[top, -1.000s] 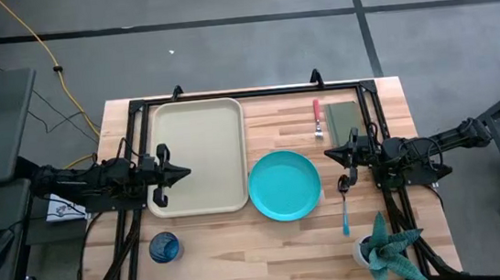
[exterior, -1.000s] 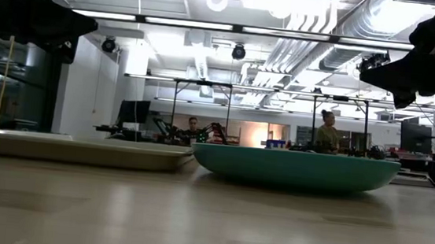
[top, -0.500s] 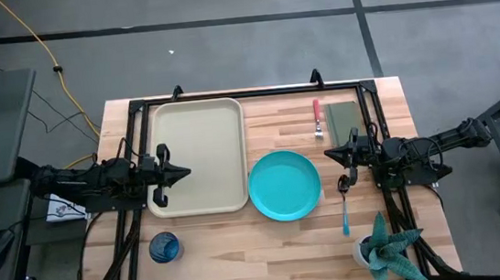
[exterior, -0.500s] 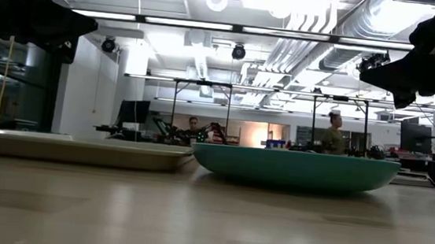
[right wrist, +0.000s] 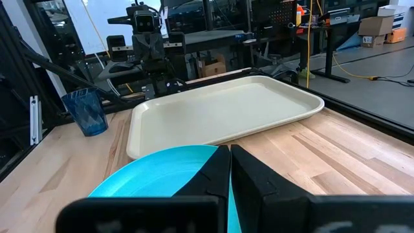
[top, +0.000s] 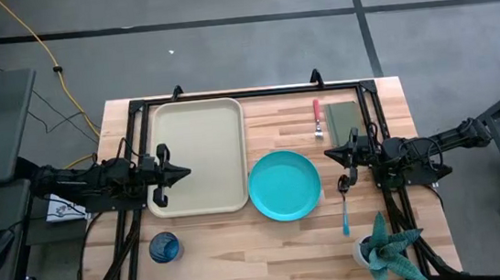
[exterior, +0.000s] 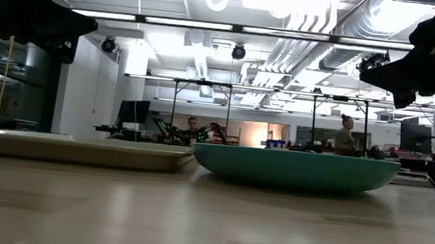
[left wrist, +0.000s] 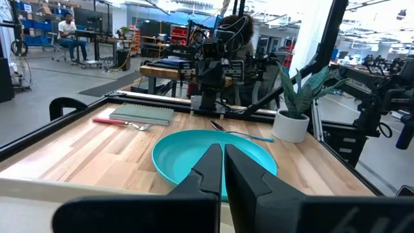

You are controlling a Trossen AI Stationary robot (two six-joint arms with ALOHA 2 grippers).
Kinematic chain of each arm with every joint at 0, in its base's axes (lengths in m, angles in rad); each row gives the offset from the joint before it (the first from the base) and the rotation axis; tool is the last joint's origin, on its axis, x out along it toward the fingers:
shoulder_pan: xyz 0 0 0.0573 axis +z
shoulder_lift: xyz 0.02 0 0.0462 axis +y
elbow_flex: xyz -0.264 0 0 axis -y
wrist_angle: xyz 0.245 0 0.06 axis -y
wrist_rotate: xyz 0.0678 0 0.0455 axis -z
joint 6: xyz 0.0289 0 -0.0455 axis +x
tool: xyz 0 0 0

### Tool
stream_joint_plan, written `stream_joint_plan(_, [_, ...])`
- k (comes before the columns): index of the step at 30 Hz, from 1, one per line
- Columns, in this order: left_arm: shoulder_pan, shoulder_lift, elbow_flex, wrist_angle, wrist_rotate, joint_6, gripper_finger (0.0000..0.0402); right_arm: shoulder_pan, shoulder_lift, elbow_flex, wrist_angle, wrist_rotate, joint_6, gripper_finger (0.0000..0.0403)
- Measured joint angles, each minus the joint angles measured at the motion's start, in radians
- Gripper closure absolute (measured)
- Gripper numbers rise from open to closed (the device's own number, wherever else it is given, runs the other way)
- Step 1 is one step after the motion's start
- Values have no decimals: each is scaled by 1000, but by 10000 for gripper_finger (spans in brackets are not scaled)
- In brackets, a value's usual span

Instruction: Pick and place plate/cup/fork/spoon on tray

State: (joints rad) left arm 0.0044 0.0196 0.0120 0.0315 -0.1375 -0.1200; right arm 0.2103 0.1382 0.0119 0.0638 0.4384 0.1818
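Table is being viewed from overhead and from tabletop level; the plate (top: 284,184) is being shared by all four views.

A person (exterior: 346,134) in the room behind the table has walked further right.

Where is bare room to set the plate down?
The tray is bare throughout. Bare wood also lies between the cup and the plant, along the near edge. It is crowded at the right gripper: fork, pad, spoon.
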Motion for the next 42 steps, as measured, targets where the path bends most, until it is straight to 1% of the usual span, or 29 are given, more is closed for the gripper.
stream_joint_plan(7, [0,0,0,9,0,-18,401,0,0,0,0,0,0,396])
stream_joint_plan(11, [0,0,0,87,0,-55,401,0,0,0,0,0,0,396])
stream_joint_plan(13, [0,0,0,157,-2,-62,401,0,0,0,0,0,0,396])
stream_joint_plan(14, [1,5,0,218,-8,-49,401,0,0,0,0,0,0,396])
stream_joint_plan(16, [6,35,5,349,-9,-21,401,0,0,0,0,0,0,396])
stream_joint_plan(17, [10,55,18,375,-8,-18,401,0,0,0,0,0,0,396])
stream_joint_plan(20, [28,149,116,332,11,8,401,0,0,0,0,0,0,396])
stream_joint_plan(23, [52,316,236,213,-9,50,398,0,0,0,0,0,0,396])
stream_joint_plan(26, [87,479,355,112,-18,107,386,0,0,0,0,0,-14,396])
stream_joint_plan(28, [106,555,403,88,-19,122,373,0,0,0,0,1,-105,396])
stream_joint_plan(30, [117,612,415,108,0,133,360,0,0,0,15,-1,-257,396])
stream_joint_plan(31, [122,631,413,117,8,132,353,0,2,0,42,-13,-277,396])
stream_joint_plan(32, [127,644,407,130,15,132,346,0,2,0,76,-43,-247,396])
stream_joint_plan(34, [134,656,390,170,24,119,334,0,1,0,123,-94,-136,396])
stream_joint_plan(36, [136,656,363,206,25,95,324,-3,5,0,191,-94,-81,396])
stream_joint_plan(40, [135,632,317,312,26,70,308,-17,13,0,423,-27,-105,396])
stream_joint_plan(41, [135,625,311,321,26,66,305,-20,18,0,483,-33,-121,396])
stream_joint_plan(42, [135,620,307,321,26,62,302,-26,30,0,554,-68,-156,396])
